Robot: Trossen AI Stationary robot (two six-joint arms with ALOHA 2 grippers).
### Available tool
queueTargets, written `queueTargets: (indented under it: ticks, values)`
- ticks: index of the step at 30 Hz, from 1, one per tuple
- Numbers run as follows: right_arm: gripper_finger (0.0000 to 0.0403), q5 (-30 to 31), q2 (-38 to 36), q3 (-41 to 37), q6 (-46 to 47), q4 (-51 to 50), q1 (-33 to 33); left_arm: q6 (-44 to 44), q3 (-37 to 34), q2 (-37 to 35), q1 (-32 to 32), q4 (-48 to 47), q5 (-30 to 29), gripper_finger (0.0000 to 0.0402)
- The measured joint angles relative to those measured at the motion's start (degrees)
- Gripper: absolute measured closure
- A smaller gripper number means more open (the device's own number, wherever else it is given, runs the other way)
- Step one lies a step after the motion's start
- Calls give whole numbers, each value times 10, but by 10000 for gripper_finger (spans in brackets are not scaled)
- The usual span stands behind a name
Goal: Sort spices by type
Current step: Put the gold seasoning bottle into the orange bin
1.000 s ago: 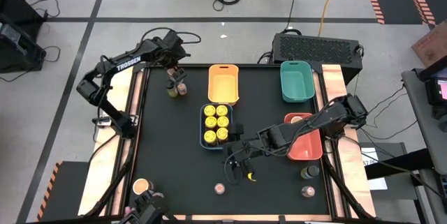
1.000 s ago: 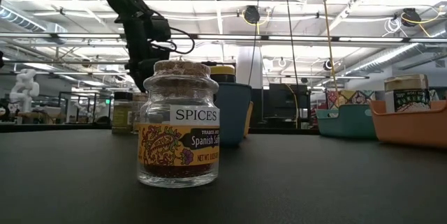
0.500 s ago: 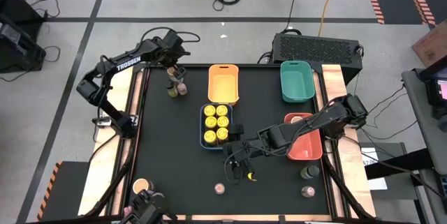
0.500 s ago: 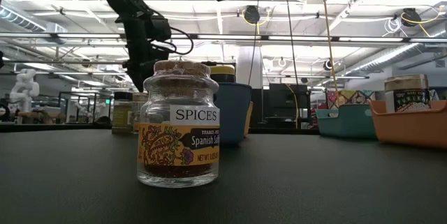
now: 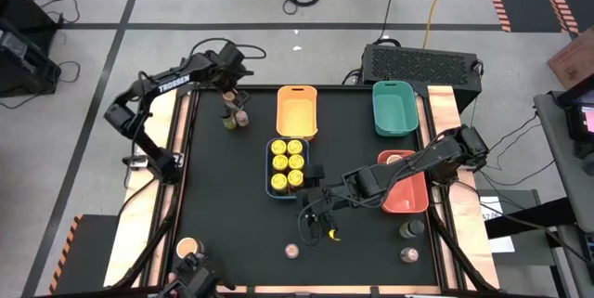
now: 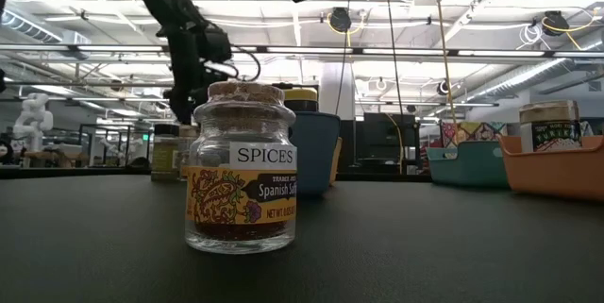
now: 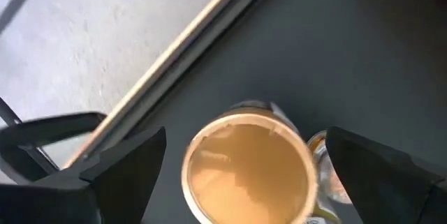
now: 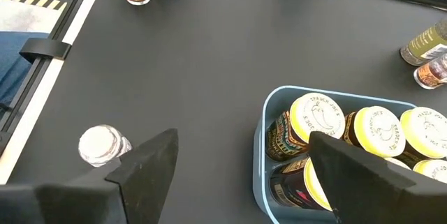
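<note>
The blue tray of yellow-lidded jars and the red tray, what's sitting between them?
In the high view, only the right arm crosses the gap between the blue tray and the red tray; below it, the black tabletop is bare.

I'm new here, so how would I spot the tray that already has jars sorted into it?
Start at the middle of the black table, where two trays sit end to end. The orange tray on the far side looks empty; right next to it is the blue tray. It is the one packed with yellow-lidded jars in two rows, unlike the green tray.
</note>
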Motion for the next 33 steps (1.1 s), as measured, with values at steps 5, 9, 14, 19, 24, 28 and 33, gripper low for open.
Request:
queueTargets:
  ticks: [5,9,14,19,24,28,33]
  values:
    - [88,0,0,0,4,-5,1,0,-12,34,9,1,-2,9]
    - [88,0,0,0,5,-9,1,13,-17,56,10,0,-2,9]
    - [88,0,0,0,3,-11,0,20,-19,65,10,0,0,9]
    - [88,0,0,0,2,-10,0,22,-19,65,10,0,0,12]
    - [88,0,0,0,2,-10,0,31,-19,65,9,0,1,58]
    - [88,0,0,0,2,-10,0,33,-19,65,9,0,3,116]
    - [88,0,0,0,2,-10,0,37,-19,65,9,0,3,119]
